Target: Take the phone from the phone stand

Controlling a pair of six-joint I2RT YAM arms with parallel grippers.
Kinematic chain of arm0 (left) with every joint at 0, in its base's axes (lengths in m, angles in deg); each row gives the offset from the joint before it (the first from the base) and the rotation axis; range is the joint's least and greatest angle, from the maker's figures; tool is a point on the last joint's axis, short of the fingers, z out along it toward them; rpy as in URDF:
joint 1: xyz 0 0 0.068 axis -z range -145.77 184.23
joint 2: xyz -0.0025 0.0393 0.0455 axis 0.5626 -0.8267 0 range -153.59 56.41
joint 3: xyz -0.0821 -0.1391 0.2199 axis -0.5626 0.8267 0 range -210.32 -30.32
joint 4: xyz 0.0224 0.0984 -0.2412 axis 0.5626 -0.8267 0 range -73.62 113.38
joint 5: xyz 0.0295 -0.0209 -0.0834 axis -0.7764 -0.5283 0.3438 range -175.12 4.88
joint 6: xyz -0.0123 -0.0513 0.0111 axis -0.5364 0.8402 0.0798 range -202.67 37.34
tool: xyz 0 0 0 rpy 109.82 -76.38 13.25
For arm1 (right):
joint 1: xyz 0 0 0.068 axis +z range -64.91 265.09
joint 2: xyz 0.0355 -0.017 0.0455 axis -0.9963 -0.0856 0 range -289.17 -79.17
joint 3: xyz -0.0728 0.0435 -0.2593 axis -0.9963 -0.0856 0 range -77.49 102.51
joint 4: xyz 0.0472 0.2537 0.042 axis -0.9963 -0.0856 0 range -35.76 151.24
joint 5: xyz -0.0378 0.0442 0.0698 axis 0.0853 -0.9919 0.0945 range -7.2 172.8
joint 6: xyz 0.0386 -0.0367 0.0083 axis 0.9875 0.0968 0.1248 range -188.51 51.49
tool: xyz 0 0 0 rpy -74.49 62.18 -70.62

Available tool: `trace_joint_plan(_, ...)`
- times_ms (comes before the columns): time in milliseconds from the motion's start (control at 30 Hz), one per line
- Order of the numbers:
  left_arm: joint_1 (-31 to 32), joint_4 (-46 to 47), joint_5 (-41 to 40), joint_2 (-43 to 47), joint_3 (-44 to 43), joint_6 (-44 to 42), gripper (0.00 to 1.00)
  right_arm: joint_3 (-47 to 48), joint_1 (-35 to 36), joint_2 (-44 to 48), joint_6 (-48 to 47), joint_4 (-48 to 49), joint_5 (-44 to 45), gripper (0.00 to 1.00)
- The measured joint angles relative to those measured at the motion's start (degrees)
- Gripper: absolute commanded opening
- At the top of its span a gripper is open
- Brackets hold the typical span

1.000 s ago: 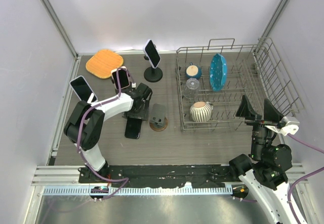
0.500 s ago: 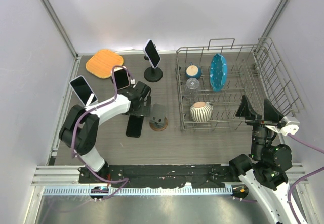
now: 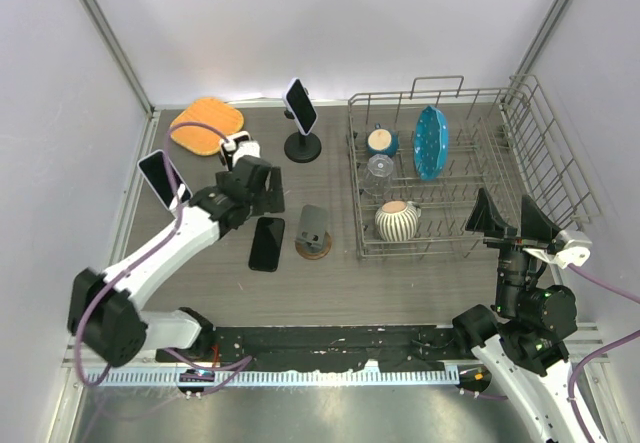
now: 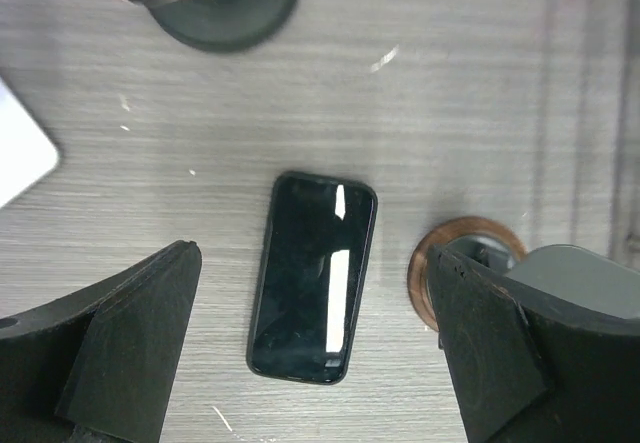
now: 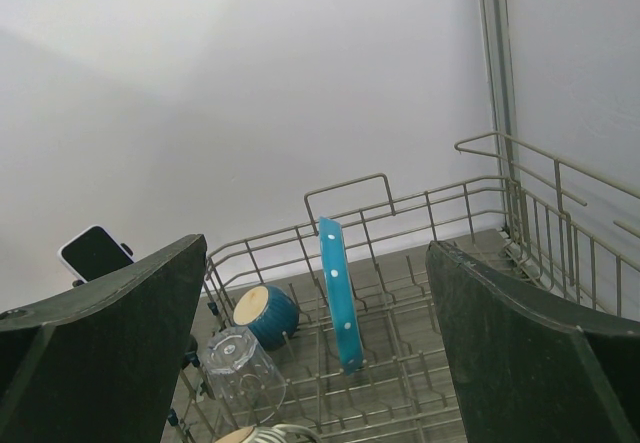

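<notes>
Phone (image 4: 312, 288) flat, seemingly just clear of stand base (image 4: 462, 233).

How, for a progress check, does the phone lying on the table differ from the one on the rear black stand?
The loose phone lies flat on the table; the rear phone leans tilted on its stand. The loose phone has a black edge; the rear phone a pale one. Both show dark screens.
</notes>
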Motion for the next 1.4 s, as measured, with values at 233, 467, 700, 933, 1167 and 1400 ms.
trace_joint_plan(233,-2.03,-2.16,-8.48,16.0,0.37,0.81,1.0,0.0,-0.02,0.0,0.0,-0.13,0.02,0.97)
trace_joint_plan(467,-13.94,-7.93,-12.7,17.94,-0.33,-0.33,1.0,0.0,0.09,0.0,0.59,-0.15,0.02,0.97)
trace_joint_plan(700,-25.64,-8.11,-16.83,14.69,-3.91,-3.69,1.0,0.0,0.76,0.0,1.16,-0.17,0.0,0.97)
trace_joint_plan(933,-31.58,1.9,-21.42,8.92,-3.89,-5.9,1.0,0.0,2.51,0.0,1.38,-0.2,0.02,0.97)
trace_joint_plan(1167,-34.6,12.85,-20.26,2.45,-3.52,-6.64,1.0,0.0,4.22,0.0,1.46,-0.68,0.04,0.97)
trace_joint_plan(1400,-35.98,18.14,-17.07,-4.0,-3.52,-7.34,1.0,0.0,5.25,0.0,1.44,-0.9,0.04,0.97)
